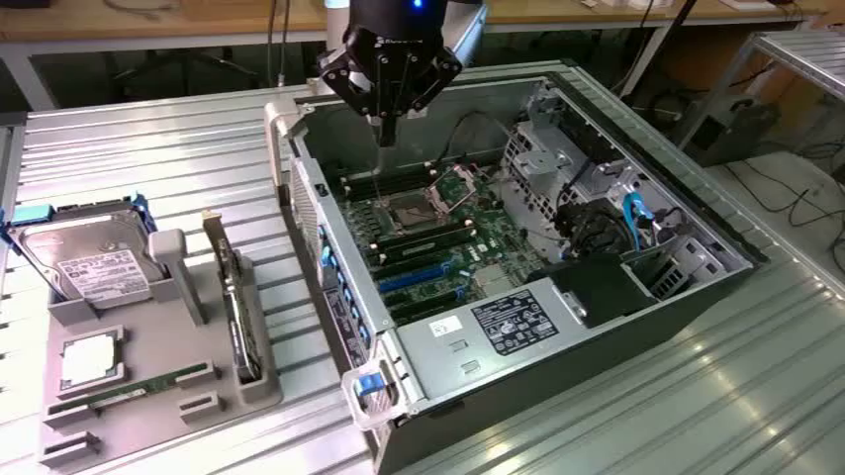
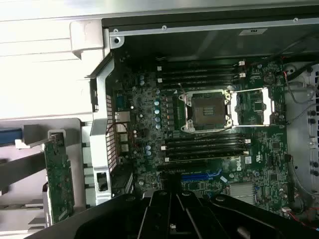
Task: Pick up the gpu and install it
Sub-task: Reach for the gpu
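Observation:
The gpu stands on its edge in a slot of the grey parts tray, at the exterior view's left; its green board also shows in the wrist view, beside the case wall. My gripper hangs above the far end of the open computer case, over the motherboard, well away from the gpu. Its dark fingers are closed together with nothing between them. Blue expansion slots lie on the board below the open CPU socket.
The tray also holds a silver hard drive, a CPU chip and a narrow RAM stick. Drive cages and cables crowd the case's right side. Ribbed metal table surrounds everything.

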Available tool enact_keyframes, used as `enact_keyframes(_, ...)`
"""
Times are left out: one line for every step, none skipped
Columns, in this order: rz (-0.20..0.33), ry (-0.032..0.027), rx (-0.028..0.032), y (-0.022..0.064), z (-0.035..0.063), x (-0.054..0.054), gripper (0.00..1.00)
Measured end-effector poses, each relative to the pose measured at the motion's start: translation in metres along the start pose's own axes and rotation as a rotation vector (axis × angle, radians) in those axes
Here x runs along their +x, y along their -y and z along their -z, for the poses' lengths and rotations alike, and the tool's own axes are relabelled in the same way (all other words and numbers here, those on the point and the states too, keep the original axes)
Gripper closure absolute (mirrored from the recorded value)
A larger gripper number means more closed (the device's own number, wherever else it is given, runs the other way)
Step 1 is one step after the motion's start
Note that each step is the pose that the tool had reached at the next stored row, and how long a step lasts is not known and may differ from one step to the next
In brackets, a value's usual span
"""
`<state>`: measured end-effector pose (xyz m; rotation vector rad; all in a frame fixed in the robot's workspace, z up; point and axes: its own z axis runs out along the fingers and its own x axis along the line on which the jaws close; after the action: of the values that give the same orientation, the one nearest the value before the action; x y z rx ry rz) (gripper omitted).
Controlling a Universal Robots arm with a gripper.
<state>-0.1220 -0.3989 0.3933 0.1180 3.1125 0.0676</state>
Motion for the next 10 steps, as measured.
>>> enact_keyframes(0.0, 0.0, 0.0, 0.0, 0.0, 0.0, 0.89)
enact_keyframes(0.0, 0.0, 0.0, 0.0, 0.0, 0.0, 0.89)
enact_keyframes(0.0, 0.0, 0.0, 0.0, 0.0, 0.0, 0.89)
enact_keyframes(0.0, 0.0, 0.0, 0.0, 0.0, 0.0, 0.89)
enact_keyframes(0.0, 0.0, 0.0, 0.0, 0.0, 0.0, 0.89)
enact_keyframes(0.0, 0.0, 0.0, 0.0, 0.0, 0.0, 0.89)
enact_keyframes(0.0, 0.0, 0.0, 0.0, 0.0, 0.0, 0.89)
enact_keyframes(0.0, 0.0, 0.0, 0.0, 0.0, 0.0, 0.89)
enact_keyframes(0.0, 0.0, 0.0, 0.0, 0.0, 0.0, 0.89)
enact_keyframes(0.0, 0.0, 0.0, 0.0, 0.0, 0.0001, 0.89)
